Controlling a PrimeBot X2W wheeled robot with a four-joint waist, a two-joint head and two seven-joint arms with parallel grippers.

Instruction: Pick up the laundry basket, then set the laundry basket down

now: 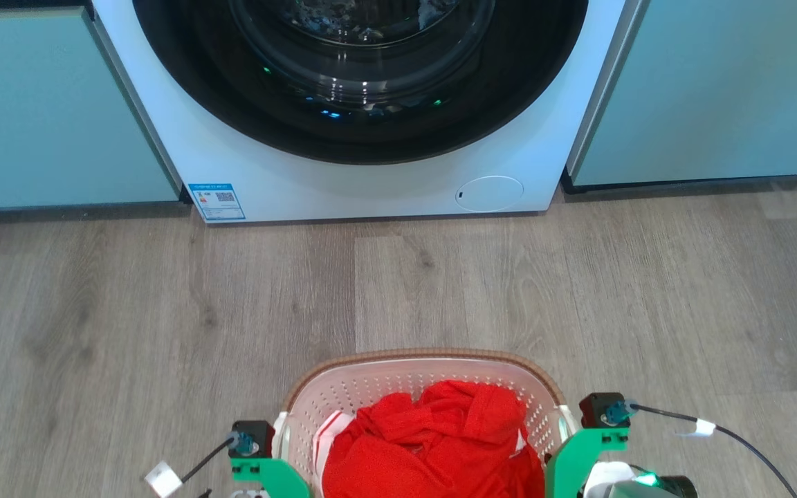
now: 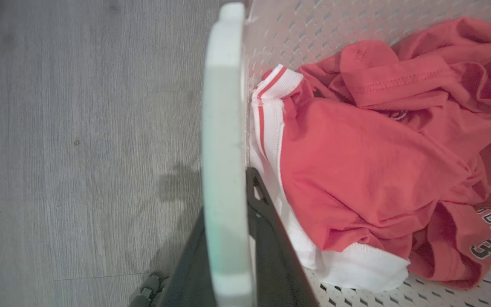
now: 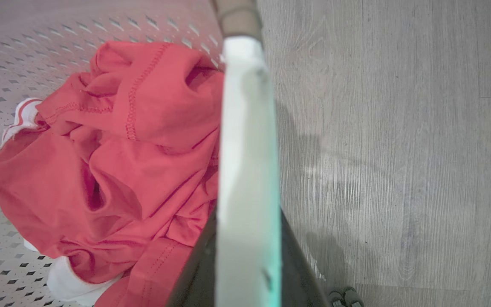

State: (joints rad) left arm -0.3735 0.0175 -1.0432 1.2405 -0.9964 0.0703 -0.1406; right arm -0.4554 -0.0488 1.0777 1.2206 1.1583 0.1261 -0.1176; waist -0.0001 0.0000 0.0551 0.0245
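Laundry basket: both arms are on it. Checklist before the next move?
1. Left gripper on left handle: fingers sit either side of it. Ok.
2. Right gripper on right handle: fingers sit either side of it. Ok.
3. Red clothes contained: they lie inside the laundry basket, nothing hanging over the rim. Ok.
4. Set-down space: the floor between basket and washing machine has nothing on it in the head view. Ok.
5. Basket base on or off the floor: base is hidden. Cannot tell.
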